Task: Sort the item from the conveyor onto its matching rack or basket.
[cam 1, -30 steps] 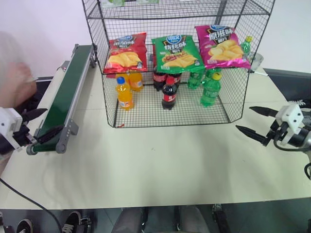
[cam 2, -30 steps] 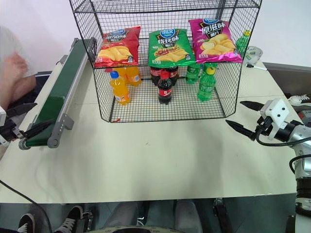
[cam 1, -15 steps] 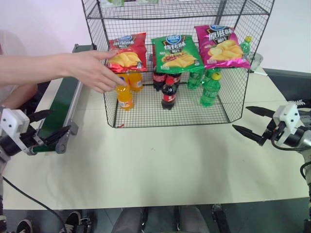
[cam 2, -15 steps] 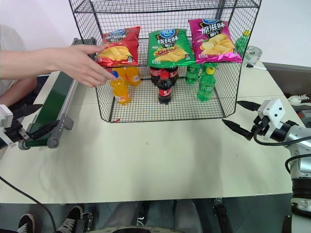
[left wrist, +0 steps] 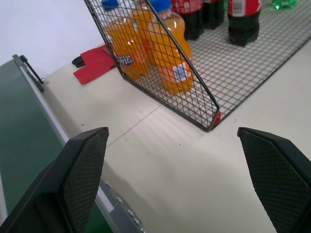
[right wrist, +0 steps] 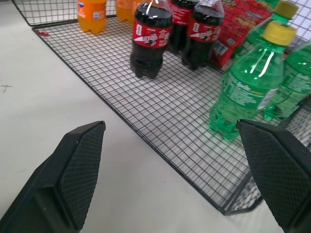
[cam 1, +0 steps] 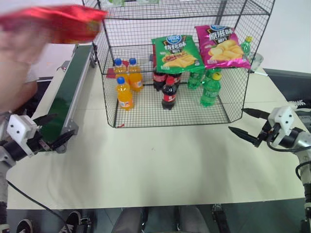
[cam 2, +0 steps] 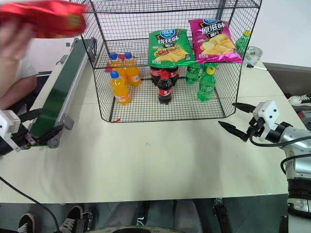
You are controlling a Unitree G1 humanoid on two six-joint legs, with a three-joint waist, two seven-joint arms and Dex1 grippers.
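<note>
- Head cams: person's hand is gripping red crisp bag far left, above conveyor.
- R wrist cam: cola bottle label is showing, unreadable; green bottle is reading "Sprite".
- Left gripper, right gripper are both gaping, empty.

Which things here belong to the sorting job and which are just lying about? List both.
Job:
red bag, held up by a person's hand
conveyor
rack
left gripper, open
right gripper, open

Lying about:
green bag
magenta bag
orange bottles
cola bottles
green bottles
</note>
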